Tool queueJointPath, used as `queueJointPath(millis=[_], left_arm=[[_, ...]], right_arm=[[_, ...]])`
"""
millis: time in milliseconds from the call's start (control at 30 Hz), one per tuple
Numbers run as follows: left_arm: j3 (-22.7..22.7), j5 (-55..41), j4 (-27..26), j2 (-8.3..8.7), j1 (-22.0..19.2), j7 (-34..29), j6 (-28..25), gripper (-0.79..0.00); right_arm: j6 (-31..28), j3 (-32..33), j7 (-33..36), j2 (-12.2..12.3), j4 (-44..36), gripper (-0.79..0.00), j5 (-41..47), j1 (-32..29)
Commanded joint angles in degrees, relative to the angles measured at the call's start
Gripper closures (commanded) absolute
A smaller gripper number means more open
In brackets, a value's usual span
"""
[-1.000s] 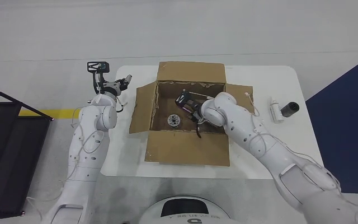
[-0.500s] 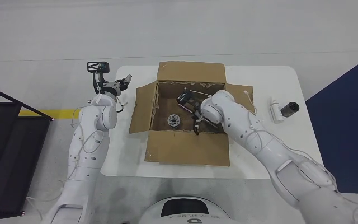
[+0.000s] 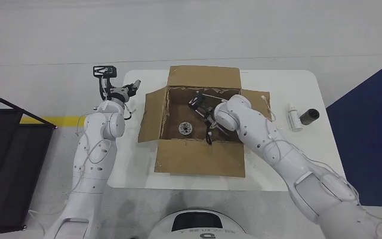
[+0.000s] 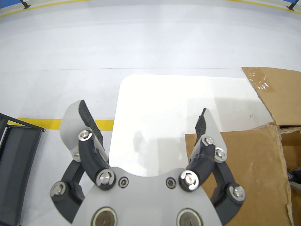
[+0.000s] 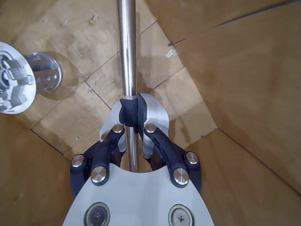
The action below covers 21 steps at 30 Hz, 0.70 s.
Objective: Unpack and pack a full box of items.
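**Left hand point(image 4: 143, 109) open beside the cardboard box point(image 3: 179, 156); right hand point(image 5: 132, 111) clamped on a steel rod point(image 5: 127, 48) inside it**
The left hand's fingers stand apart over the desk's point(image 3: 286, 83) far-left corner. A flanged metal part point(image 5: 16, 81) rests on the box floor near the rod. Right of the box, a small white item point(image 3: 292, 116) and a dark cylinder point(image 3: 309, 116) lie together.

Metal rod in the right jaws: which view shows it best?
Right wrist view: the metal rod runs clear from the shut jaws. Top view: right arm largely covers it. Left wrist view: the frame's right edge cuts it off.
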Motion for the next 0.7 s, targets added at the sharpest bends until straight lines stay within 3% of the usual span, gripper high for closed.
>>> queueJointPath(millis=[0, 167, 267, 433, 667], left_arm=[[-0.02, -0.01, 0.00, 0.00, 0.00, 0.00, 0.00, -0.785], [-0.02, -0.01, 0.00, 0.00, 0.00, 0.00, 0.00, -0.785], [-0.02, -0.01, 0.00, 0.00, 0.00, 0.00, 0.00, -0.785], [-0.02, -0.01, 0.00, 0.00, 0.00, 0.00, 0.00, -0.785], [-0.02, -0.01, 0.00, 0.00, 0.00, 0.00, 0.00, -0.785]], right_arm=[[0.15, 2.73, -0.36, 1.25, -3.95, 0.000, -1.28, -2.20], [-0.97, 11.06, -2.07, 4.72, -15.90, 0.000, -4.25, -10.28], [-2.97, 17.38, -7.24, 6.70, -23.97, 0.000, -4.97, -16.72], [-8.87, 28.56, -23.32, 9.23, -34.67, 0.000, -3.96, -28.53], [-20.65, 41.68, -46.16, 11.37, -43.77, 0.000, -2.80, -43.80]])
